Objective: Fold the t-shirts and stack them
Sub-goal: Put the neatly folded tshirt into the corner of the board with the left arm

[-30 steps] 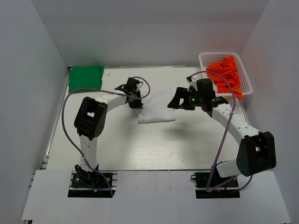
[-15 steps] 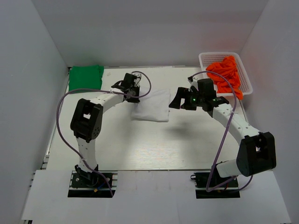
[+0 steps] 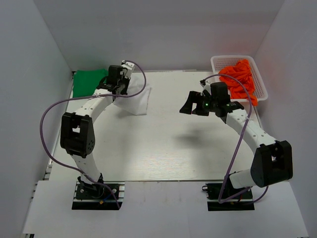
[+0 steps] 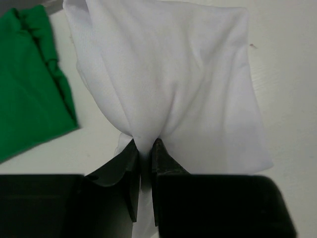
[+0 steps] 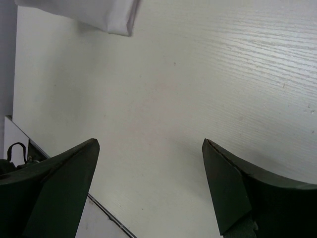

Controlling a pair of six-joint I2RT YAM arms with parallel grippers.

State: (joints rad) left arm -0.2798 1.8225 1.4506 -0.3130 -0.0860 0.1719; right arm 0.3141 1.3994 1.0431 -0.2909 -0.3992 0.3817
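The white t-shirt (image 3: 137,102) hangs from my left gripper at the back left of the table, just right of the folded green t-shirt (image 3: 89,82). My left gripper (image 3: 120,88) is shut on the white t-shirt's left edge. In the left wrist view the cloth (image 4: 168,89) bunches between the shut fingers of the gripper (image 4: 145,146), with the green t-shirt (image 4: 29,89) beside it at the left. My right gripper (image 3: 191,106) is open and empty above the table's middle right. In the right wrist view (image 5: 151,144) only a corner of the white t-shirt (image 5: 99,12) shows.
A white lattice basket (image 3: 233,56) holding orange cloth (image 3: 240,79) stands at the back right corner. White walls enclose the table on the left, back and right. The table's front edge (image 5: 106,214) shows in the right wrist view.
My left gripper has dragged the white t-shirt from the table's middle to the back left, up next to the green t-shirt. The right arm has barely moved.
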